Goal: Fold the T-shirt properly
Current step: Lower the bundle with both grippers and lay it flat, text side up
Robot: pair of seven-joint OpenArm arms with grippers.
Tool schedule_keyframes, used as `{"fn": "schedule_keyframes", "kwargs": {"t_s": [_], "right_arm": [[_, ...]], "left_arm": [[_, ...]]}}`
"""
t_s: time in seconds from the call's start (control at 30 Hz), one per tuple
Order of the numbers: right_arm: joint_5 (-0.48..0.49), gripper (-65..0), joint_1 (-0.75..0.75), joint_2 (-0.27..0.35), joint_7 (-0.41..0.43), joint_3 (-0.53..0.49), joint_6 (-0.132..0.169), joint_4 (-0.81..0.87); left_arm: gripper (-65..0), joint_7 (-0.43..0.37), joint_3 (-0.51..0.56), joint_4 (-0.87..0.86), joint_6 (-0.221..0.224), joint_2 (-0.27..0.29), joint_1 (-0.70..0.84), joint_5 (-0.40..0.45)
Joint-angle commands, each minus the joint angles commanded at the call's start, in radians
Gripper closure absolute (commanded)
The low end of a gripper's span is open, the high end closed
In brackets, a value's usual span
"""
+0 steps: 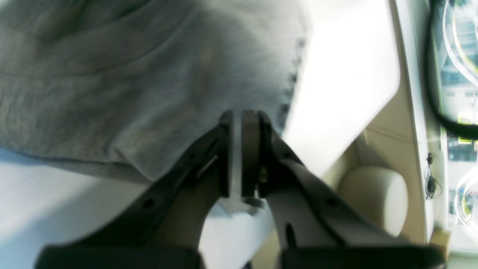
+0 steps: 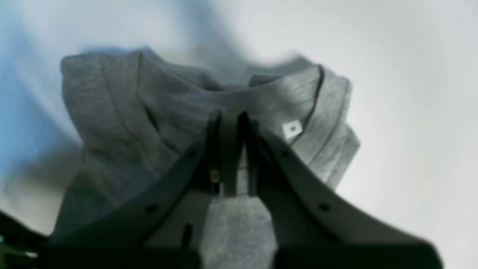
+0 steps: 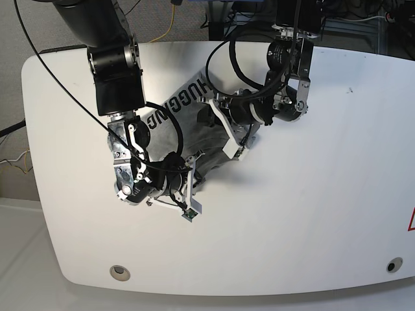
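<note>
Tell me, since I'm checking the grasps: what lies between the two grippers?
Only the T-shirt spans from the right gripper to the left gripper, as the base view shows.

A white bench (image 3: 311, 214) with rounded corners fills the base view. Two round metal fittings sit near its front edge, one at the left (image 3: 117, 272) and one at the right (image 3: 391, 265). A red mark (image 3: 410, 221) shows at the right border. Behind the bench, a yellow cable (image 3: 172, 18) trails over the grey floor (image 3: 32, 26).
</note>
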Motion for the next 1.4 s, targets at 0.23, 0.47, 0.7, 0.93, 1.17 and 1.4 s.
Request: {"fn": "schedule_keyframes", "kwargs": {"t_s": [0.23,0.47,0.7,0.93,1.17,1.4], "right_arm": [[0.000,-4.0,0.009,0.017,0.058,-0.040,0.002,-0.052],[0.000,-4.0,0.005,0.017,0.069,-0.041,0.002,-0.058],[0.000,-4.0,0.006,0.023,0.069,-0.041,0.002,-0.058],[0.000,-4.0,0.008,0.038,0.069,-0.041,0.002,-0.058],[0.000,-4.0,0.009,0.043,0.071,-0.041,-0.003,-0.060],[-0.018,-4.0,-0.002,0.054,0.109,-0.041,-0.005,-0.066]], "left_arm": [[-1.8,-0.114,0.048,-0.138,-0.005,-0.063,0.000,-0.002],[-1.8,-0.224,0.103,-0.252,-0.060,-0.103,-0.003,-0.002],[-1.8,-0.256,0.104,-0.298,-0.072,-0.101,-0.005,-0.002],[-1.8,-0.255,0.104,-0.293,-0.072,-0.101,-0.005,-0.002],[-1.8,-0.253,0.104,-0.293,-0.072,-0.104,-0.005,-0.002],[-1.8,-0.252,0.104,-0.292,-0.072,-0.106,-0.003,-0.002]]}}
